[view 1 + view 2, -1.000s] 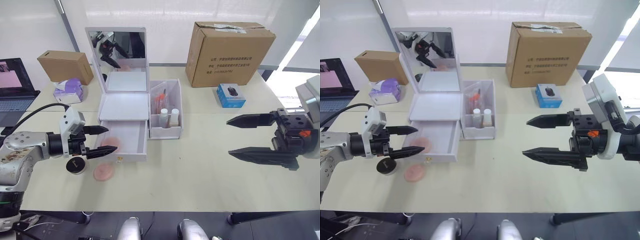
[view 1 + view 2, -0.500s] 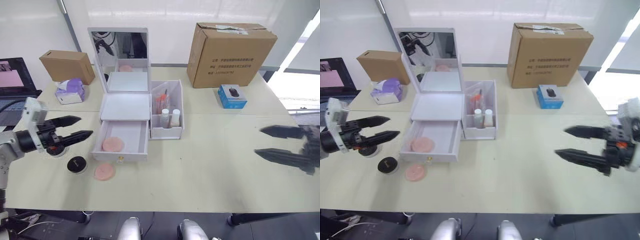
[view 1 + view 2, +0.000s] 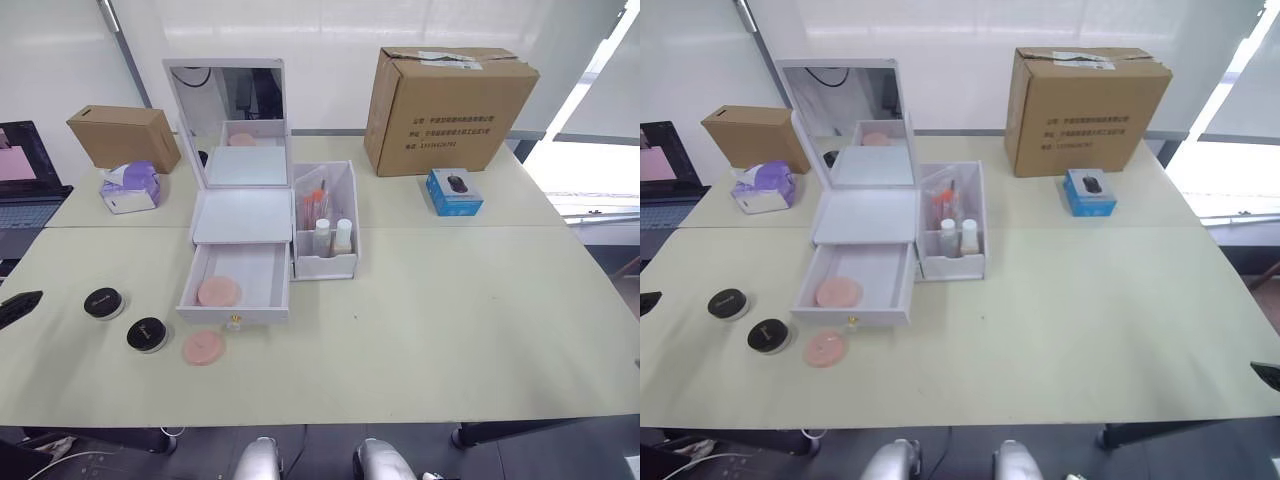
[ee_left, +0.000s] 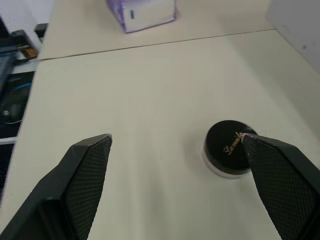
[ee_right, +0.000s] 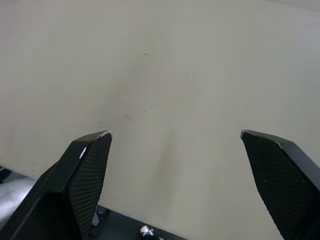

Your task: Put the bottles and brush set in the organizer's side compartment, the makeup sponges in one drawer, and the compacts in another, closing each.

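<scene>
Left wrist view: the left gripper hangs with fingers spread wide and empty over the pale tabletop, one black-lidded round compact near it. The right gripper is likewise splayed, holding nothing. One flat pink round makeup sponge lies in the white plastic organizer's pulled-out lower drawer, the other sponge just before it beside the second compact; white bottles and the clear brush packet stand in the translucent side compartment.

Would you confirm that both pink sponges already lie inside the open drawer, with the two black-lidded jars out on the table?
Not quite: only one sponge lies in the open drawer; the other sponge sits on the table before it, as the left eye view shows. The jars are on the table.
</scene>
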### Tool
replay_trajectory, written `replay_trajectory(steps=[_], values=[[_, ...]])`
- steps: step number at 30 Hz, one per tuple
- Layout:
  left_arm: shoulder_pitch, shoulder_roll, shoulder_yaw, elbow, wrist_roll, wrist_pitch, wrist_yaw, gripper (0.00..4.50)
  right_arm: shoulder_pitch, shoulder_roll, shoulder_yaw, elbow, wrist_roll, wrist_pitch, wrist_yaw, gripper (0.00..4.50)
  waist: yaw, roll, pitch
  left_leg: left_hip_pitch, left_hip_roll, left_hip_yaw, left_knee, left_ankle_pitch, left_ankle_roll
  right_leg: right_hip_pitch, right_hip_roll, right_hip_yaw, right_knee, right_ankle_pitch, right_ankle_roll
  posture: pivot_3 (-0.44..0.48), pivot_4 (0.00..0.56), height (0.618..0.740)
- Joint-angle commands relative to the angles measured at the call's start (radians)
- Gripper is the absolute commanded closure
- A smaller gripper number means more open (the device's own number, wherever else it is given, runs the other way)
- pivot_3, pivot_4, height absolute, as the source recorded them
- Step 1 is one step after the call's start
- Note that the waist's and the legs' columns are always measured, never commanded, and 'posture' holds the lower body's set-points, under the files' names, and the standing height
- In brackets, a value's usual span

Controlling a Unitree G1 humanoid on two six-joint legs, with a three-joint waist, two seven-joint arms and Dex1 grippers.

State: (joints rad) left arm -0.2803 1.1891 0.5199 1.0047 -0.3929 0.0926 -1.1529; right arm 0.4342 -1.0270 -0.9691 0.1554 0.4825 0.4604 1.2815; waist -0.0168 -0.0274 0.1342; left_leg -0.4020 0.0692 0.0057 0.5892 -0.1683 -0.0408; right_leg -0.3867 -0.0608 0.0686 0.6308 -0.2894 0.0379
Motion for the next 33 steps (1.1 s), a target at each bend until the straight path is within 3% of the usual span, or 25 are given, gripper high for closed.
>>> replay_trajectory(steps=[1,5,10,14,20,26,33], values=[[-0.029,0.029,0.012,0.013,0.004,-0.027,-0.012,0.02,-0.025,0.007,-0.007,-0.048,0.028,0.004,-0.014,0.0,0.004,0.0,0.0,0.0,0.0,0.0,0.0,0.0,0.0,0.0,0.0,0.0,0.0,0.0,0.0,0.0,0.15,0.74],[-0.016,-0.016,-0.029,-0.03,0.028,-0.071,-0.046,0.02,-0.044,0.01,0.04,-0.148,0.081,0.068,0.006,0.0,0.007,0.0,0.0,-0.001,0.0,0.0,0.0,0.0,0.0,0.0,0.0,0.0,0.001,0.0,0.0,0.0,0.15,0.74],[-0.004,-0.082,-0.038,-0.189,-0.006,-0.046,-0.099,0.02,-0.176,-0.027,0.14,-0.394,0.291,0.267,-0.026,0.0,0.003,0.001,0.0,-0.002,0.0,0.001,0.0,0.0,0.0,0.002,0.0,0.0,0.004,0.0,0.001,0.0,0.15,0.74],[0.111,-0.103,0.027,-0.467,-0.118,0.132,-0.144,0.02,-0.459,-0.131,0.335,-0.52,0.539,0.452,-0.089,0.0,-0.015,-0.001,0.001,-0.002,0.001,0.0,0.002,0.005,0.008,0.0,0.001,0.002,0.01,0.002,0.004,0.0,0.15,0.74],[0.375,-0.173,0.188,-0.955,-0.289,0.403,-0.083,0.02,-0.882,-0.189,0.629,-0.502,0.595,0.502,-0.082,0.0,-0.021,0.0,0.001,-0.001,0.007,0.007,0.0,0.005,0.008,-0.001,0.001,0.0,0.01,-0.002,-0.005,0.0,0.15,0.74],[0.703,-0.383,0.349,-1.29,-0.293,0.403,0.004,0.02,-1.191,-0.143,0.873,-0.435,0.518,0.524,-0.008,0.0,-0.025,0.0,0.001,0.003,0.015,0.023,0.0,0.005,0.008,-0.004,0.0,0.001,0.009,-0.004,-0.009,0.0,0.15,0.74],[0.905,-0.654,0.242,-1.528,-0.245,0.314,0.142,0.02,-1.348,-0.161,0.947,-0.282,0.417,0.484,0.165,0.0,0.002,-0.002,0.001,0.002,0.015,0.027,0.002,0.0,-0.001,-0.003,-0.001,0.002,0.007,-0.004,-0.011,0.0,0.15,0.74]])
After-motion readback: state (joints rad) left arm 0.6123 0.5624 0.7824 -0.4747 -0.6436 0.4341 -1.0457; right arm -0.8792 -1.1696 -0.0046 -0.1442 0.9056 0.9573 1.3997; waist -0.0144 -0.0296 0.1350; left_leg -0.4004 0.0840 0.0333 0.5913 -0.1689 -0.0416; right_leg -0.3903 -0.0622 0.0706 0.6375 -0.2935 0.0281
